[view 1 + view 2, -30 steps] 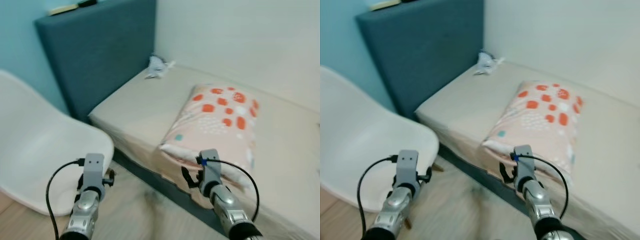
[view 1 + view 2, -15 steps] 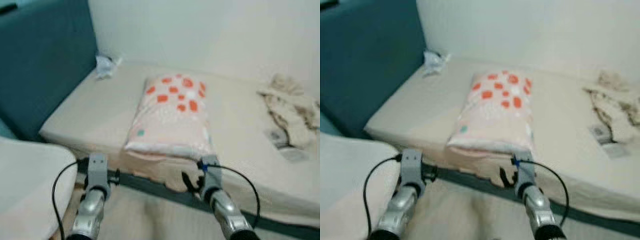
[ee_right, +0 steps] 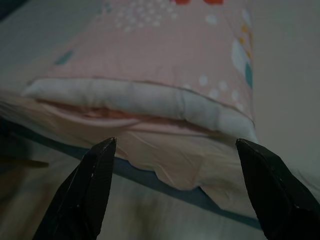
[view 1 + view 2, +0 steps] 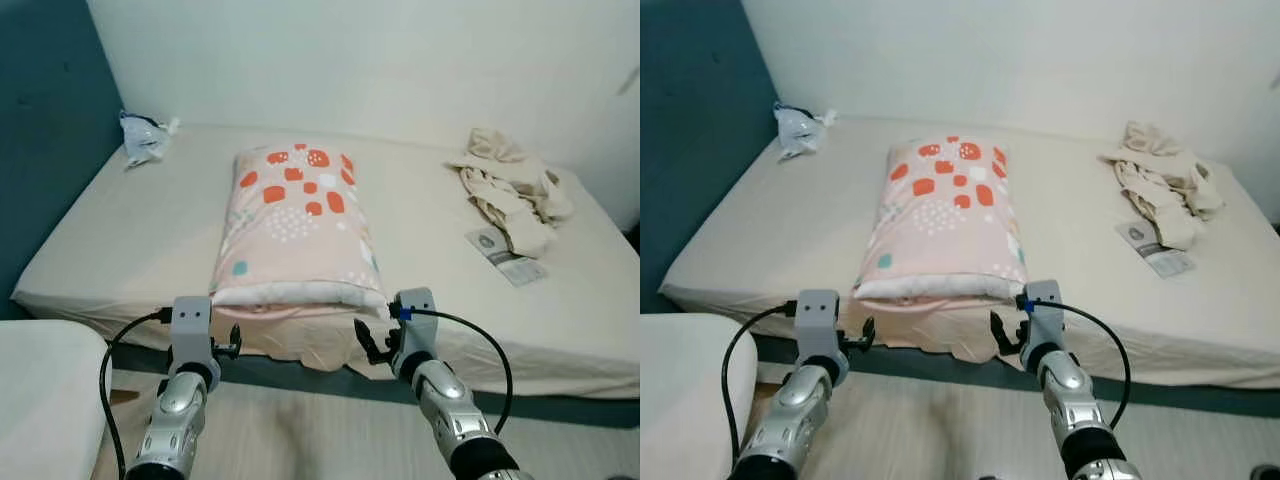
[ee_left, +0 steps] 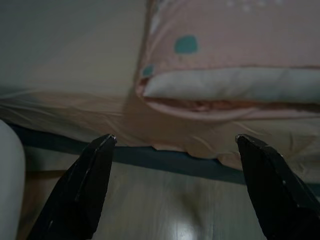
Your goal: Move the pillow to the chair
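Pillow (image 4: 295, 228) lies on the bed (image 4: 120, 240) at its near edge, now square ahead after the camera's swing from the chair (image 4: 40, 400). Left tool (image 5: 172, 187) and right tool (image 3: 172, 187), both spread, hover just short, ready to grasp.

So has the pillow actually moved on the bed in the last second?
No. The pillow lies at the same near edge of the bed, right of the crumpled bag; the camera has swung, not the pillow.
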You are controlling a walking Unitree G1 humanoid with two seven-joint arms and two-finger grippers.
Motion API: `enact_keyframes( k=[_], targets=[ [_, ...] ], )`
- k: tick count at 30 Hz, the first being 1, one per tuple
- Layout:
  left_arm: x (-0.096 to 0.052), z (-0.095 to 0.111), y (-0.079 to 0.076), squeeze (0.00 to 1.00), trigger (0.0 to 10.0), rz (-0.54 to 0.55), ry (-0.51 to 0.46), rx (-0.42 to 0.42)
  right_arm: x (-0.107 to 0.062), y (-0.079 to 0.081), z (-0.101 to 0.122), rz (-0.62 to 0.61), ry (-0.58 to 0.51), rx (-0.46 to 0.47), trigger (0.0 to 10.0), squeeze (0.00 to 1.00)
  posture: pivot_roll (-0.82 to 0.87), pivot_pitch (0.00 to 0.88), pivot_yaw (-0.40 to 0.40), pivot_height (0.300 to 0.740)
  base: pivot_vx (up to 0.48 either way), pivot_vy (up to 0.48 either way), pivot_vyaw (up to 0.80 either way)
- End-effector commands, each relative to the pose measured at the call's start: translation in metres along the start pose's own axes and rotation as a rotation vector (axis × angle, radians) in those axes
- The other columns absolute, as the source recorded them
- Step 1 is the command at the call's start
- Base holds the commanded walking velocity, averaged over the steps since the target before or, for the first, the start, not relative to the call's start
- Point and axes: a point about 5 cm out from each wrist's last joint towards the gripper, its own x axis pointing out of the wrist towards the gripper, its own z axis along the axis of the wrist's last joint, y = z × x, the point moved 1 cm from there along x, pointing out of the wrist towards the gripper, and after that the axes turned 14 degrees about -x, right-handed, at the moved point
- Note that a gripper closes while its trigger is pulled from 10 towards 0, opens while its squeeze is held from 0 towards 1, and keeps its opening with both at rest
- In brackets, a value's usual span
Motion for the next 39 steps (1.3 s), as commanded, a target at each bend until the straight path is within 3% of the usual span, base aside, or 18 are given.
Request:
enact_keyframes(
  k=[1, 24, 32, 39],
  targets=[
    [-0.0012, -0.0033, -0.0009, 0.0, 10.0, 0.0, 0.01, -0.003, -0.0033, -0.0009, -0.0049, -0.002, 0.015, 0.004, 10.0, 0.0, -0.05, 0.1, -0.03, 0.74, 0.379, 0.0, 0.0],
    [0.0007, 0.0009, -0.0015, 0.0, 10.0, 0.005, -0.011, -0.02, -0.0042, -0.0066, -0.0049, -0.001, 0.021, -0.012, 10.0, 0.0, -0.06, 0.094, -0.04, 0.74, 0.379, 0.0, 0.0],
    [0.0013, 0.0009, -0.0022, 0.0, 10.0, -0.02, -0.005, -0.003, -0.0065, -0.0009, -0.0087, 0.017, 0.031, 0.028, 10.0, 0.0, -0.06, 0.097, -0.036, 0.74, 0.342, 0.0, -0.77],
    [0.0035, 0.0028, -0.0028, 0.0, 10.0, -0.036, -0.011, 0.015, -0.0072, 0.0004, -0.009, 0.015, 0.03, 0.037, 10.0, 0.0, -0.06, 0.101, -0.034, 0.74, 0.0, 0.0, 0.0]
  ],
)
